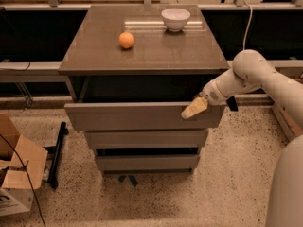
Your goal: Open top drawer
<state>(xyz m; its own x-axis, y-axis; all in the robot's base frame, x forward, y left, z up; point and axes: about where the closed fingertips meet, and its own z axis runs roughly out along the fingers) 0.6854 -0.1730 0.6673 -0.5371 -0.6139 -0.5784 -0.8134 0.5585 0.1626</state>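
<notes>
The top drawer (137, 116) is the widest of three grey-brown drawers under the cabinet top. It stands pulled out, with a dark gap between its flat front panel and the cabinet top. My gripper (194, 109) is at the right end of the drawer's front panel, at its upper edge, with a pale fingertip (191, 110) lying over the front face. The white arm reaches in from the right.
An orange (126, 40) and a white bowl (175, 19) sit on the cabinet top (156, 56). Two shorter drawers (146, 139) sit below, slightly out. A cardboard box (16, 174) and a black bar (56, 153) lie on the floor at left.
</notes>
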